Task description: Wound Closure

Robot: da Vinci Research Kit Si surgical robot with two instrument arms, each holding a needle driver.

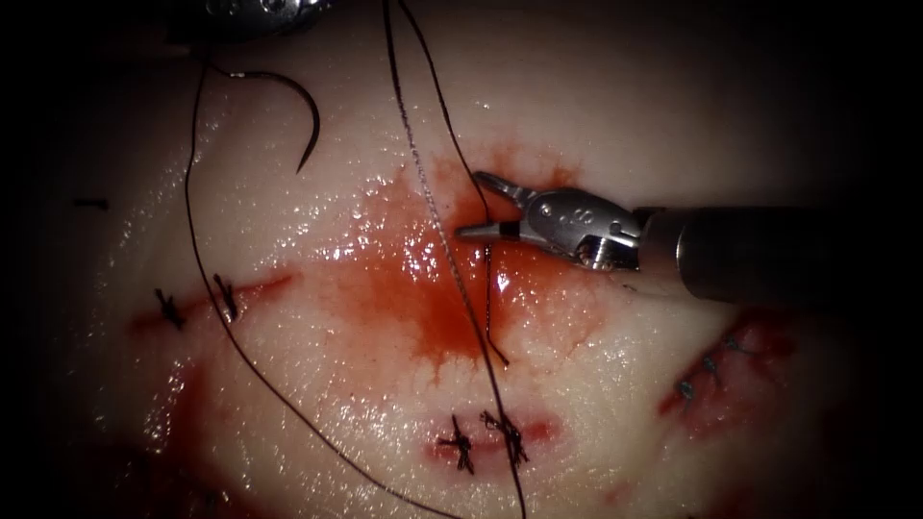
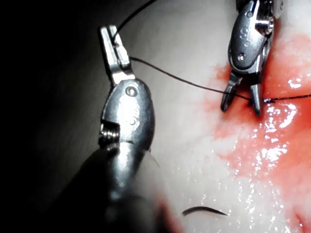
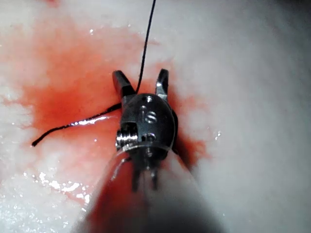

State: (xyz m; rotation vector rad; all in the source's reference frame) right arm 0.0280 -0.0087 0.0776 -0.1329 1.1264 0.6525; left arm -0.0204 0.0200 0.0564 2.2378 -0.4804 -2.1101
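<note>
The right end effector (image 1: 481,204) reached in over the middle of the tissue (image 1: 615,125), its jaws spread apart and holding nothing. A strand of thread (image 1: 428,197) ran between the open jaws in the right wrist view, without being gripped. The tips hovered over the patch of red fluid (image 1: 413,288) that covered the centre of the tissue.

The left end effector (image 2: 112,48) was at the far edge of the tissue, its jaws closed on the thread, which stretched from there across to the right tool's jaws in the left wrist view.

The needle (image 1: 293,111) lay free on the tissue near its far left corner, held by neither tool and not driven in, its point turned toward the near edge. Thread trailed from its blunt end in a long loop down the left side toward the near edge.

A short cut end of thread (image 1: 490,303) lay in the red fluid just below the right tool. Finished stitches (image 1: 481,440) closed the cut near the near edge.
</note>
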